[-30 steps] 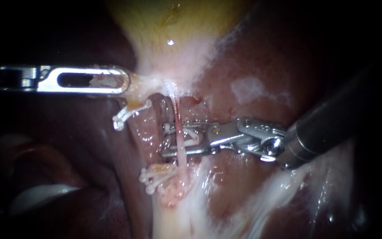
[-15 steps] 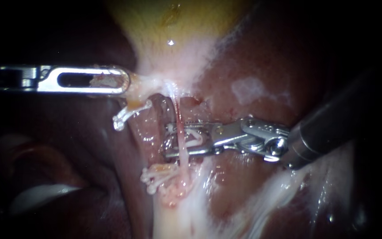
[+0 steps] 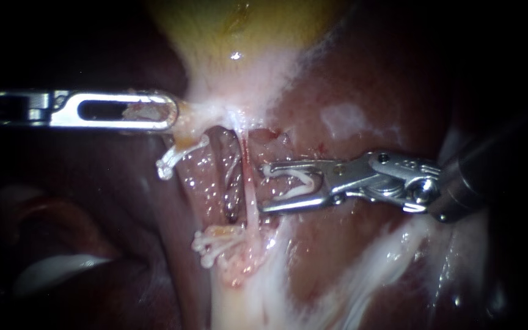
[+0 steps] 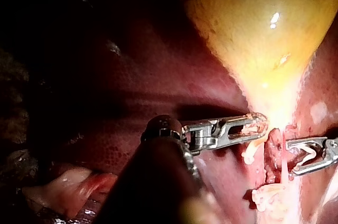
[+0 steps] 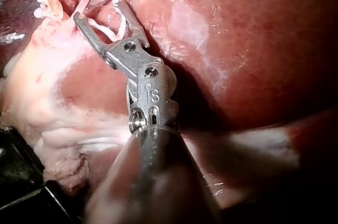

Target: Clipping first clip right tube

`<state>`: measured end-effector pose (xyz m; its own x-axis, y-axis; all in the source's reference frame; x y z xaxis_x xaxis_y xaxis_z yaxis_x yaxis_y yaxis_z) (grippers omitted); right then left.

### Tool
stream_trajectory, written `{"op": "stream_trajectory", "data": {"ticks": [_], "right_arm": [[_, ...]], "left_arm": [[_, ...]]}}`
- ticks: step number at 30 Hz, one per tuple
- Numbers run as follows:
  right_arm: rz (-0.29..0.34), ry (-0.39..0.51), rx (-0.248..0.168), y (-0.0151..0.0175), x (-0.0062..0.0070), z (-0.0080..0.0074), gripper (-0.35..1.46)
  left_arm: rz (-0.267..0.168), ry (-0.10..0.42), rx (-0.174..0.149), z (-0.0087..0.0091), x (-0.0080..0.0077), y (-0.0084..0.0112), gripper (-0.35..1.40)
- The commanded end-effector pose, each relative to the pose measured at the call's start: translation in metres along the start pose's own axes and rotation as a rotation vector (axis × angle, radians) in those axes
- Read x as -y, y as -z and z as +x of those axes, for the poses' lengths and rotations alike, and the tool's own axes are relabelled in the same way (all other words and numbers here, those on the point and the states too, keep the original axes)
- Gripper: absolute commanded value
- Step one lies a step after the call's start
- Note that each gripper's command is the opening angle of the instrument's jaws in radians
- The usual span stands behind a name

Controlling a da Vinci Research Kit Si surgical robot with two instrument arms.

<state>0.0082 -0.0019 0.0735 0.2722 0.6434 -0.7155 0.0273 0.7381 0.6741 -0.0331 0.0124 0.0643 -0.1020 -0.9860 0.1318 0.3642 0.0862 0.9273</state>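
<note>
Right tube [image 3: 249, 189] ran as a thin, glistening pale-pink strand below the yellow gallbladder [image 3: 233, 36], over dark red liver [image 3: 337, 250], just off the right instrument's [image 3: 263, 187] tips. Its steel jaws stood spread in a V, cradling a white clip [image 3: 291, 175] against both. The slotted, flat left instrument [image 3: 174, 113] was clamped on the gallbladder's whitish neck

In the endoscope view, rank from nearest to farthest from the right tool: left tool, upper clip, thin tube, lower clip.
1. thin tube, just off the right tool.
2. lower clip, down and left.
3. upper clip, up and left.
4. left tool, far left.
</note>
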Motion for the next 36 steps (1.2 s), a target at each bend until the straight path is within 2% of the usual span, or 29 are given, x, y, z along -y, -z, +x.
{"op": "stream_trajectory", "data": {"ticks": [1,8,14,20,26,36], "right_arm": [[0.005,-0.001,-0.009,-0.0002,0.0002,0.0,0.45],[0.046,0.0,-0.029,-0.0013,0.0011,0.0003,0.45],[0.078,0.002,-0.051,-0.0023,0.0012,0.0006,0.45],[0.078,-0.001,-0.054,-0.0034,0.0012,0.0005,0.45],[0.088,-0.027,-0.075,-0.0043,0.0014,0.0005,0.46],[0.207,-0.107,-0.131,-0.0058,0.0034,0.0007,0.45]], "left_arm": [[0.0,0.0,0.0,0.0,0.0,0.0,-0.35],[0.0,0.0,0.0,0.0,0.0,0.0,-0.35],[0.0,0.0,0.0,0.0,0.0,0.0,-0.35],[0.0,0.0,0.0,0.0,0.0,0.0,-0.35],[0.0,0.0,0.0,0.0,0.0,0.0,-0.35],[0.0,0.0,0.0,0.0,0.0,0.0,-0.35]]}}
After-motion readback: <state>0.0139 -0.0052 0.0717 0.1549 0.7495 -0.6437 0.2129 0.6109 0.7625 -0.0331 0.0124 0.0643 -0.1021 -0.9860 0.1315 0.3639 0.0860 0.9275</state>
